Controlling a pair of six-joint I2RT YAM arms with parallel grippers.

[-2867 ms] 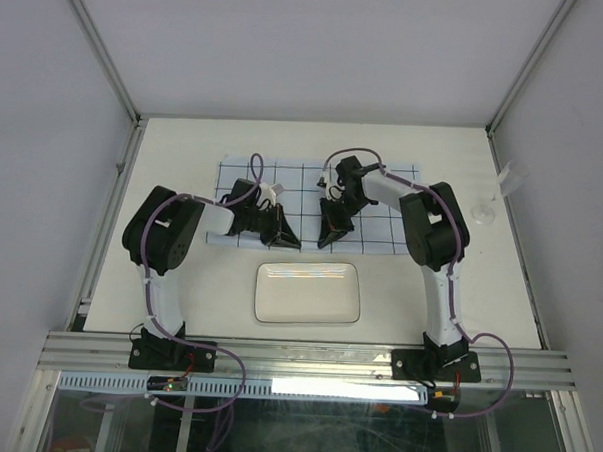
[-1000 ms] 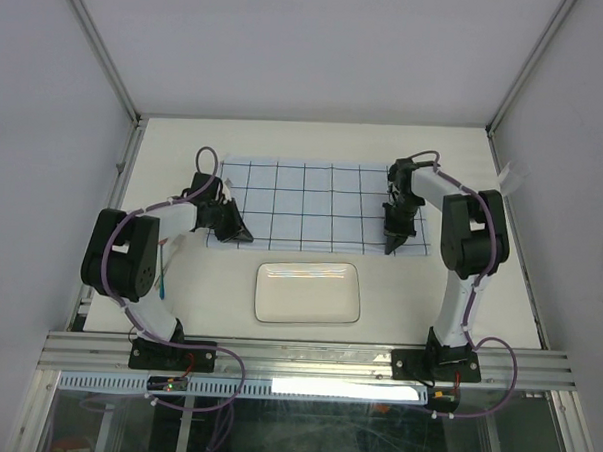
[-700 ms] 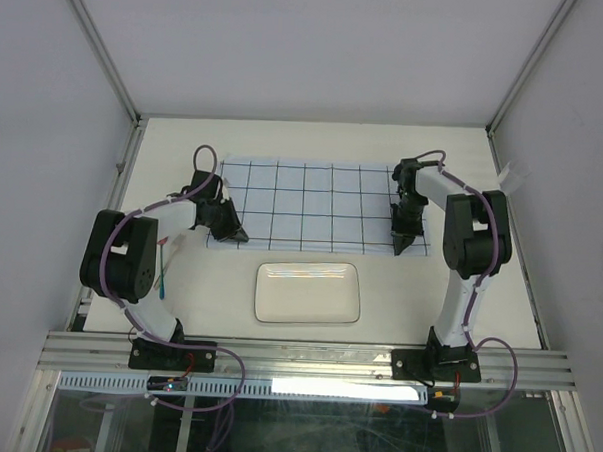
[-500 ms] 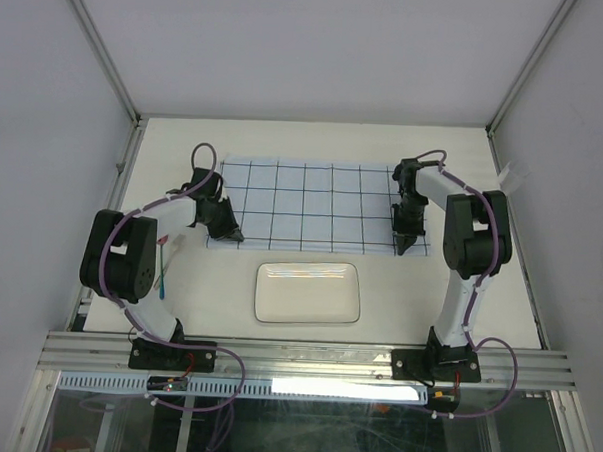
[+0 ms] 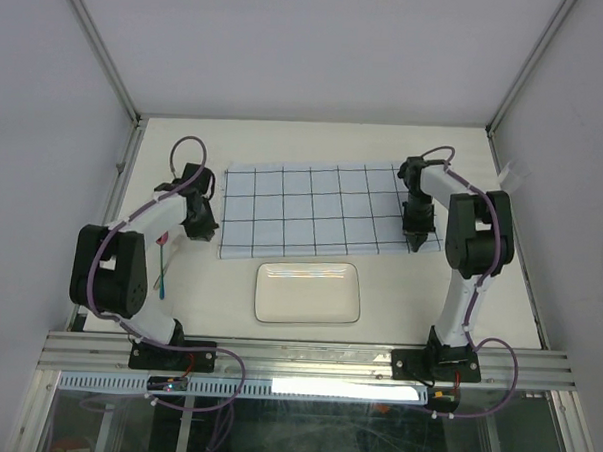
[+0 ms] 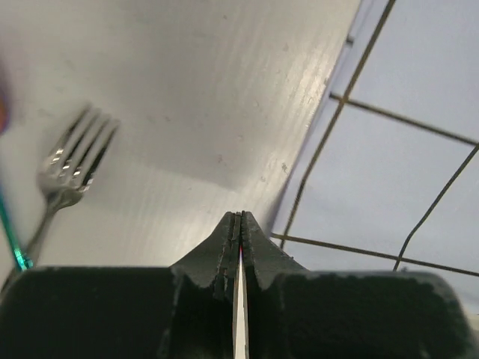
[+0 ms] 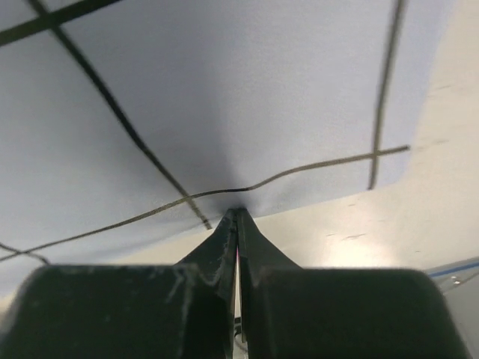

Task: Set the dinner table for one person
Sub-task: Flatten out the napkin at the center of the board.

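The right jaws are clenched on the cloth (image 5: pixel 312 206) at its near edge, close to the right corner. The left jaws are pressed together just off the cloth's left edge, apparently on nothing. The worktop (image 5: pixel 385 150) spreads under and around the cloth. Pulled from one corner, the cloth could skew, bunch or ride onto the plate (image 5: pixel 308 291) on its near side. The left jaws could knock the fork (image 6: pixel 67 172) left of the cloth.
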